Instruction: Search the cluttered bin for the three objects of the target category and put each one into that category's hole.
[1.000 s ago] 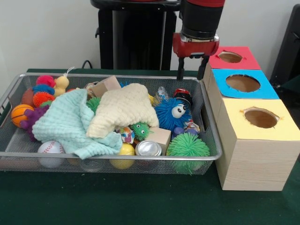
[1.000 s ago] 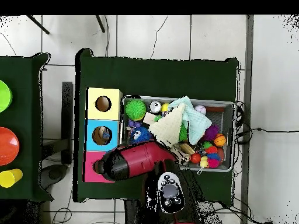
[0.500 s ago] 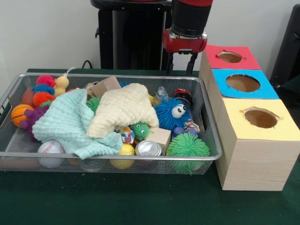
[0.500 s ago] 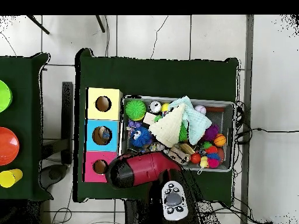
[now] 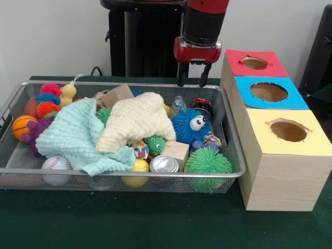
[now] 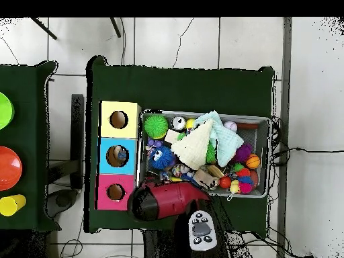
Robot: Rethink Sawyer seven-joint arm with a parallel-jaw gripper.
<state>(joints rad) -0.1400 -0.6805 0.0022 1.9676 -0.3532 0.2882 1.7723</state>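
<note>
The cluttered bin [image 5: 129, 176], a silver wire-mesh basket, holds a cream cloth [image 5: 136, 119], a mint cloth [image 5: 78, 136], a blue fuzzy ball with eyes [image 5: 188, 124], a green spiky ball [image 5: 207, 162], a silver can [image 5: 164, 164], a baseball [image 5: 56, 165] and a small basketball [image 5: 23, 126]. Three wooden boxes stand to its right, with a red-topped hole [image 5: 254, 63], a blue-topped hole [image 5: 268, 92] and a yellow-topped hole [image 5: 288, 130]. My gripper [image 5: 194, 81] hangs open and empty above the bin's far right corner, left of the red box. In the overhead view my arm [image 6: 164, 200] covers it.
Colourful spiky balls and a yellow duck [image 5: 67, 93] fill the bin's far left corner. A wooden block [image 5: 179, 150] lies beside the can. In the overhead view a second table [image 6: 27, 87] at the left carries a green plate, an orange plate [image 6: 8, 168] and a yellow cup.
My gripper has moved left in the front view, from beside the red and blue boxes to above the bin's far right corner. The bin's contents have not moved.
</note>
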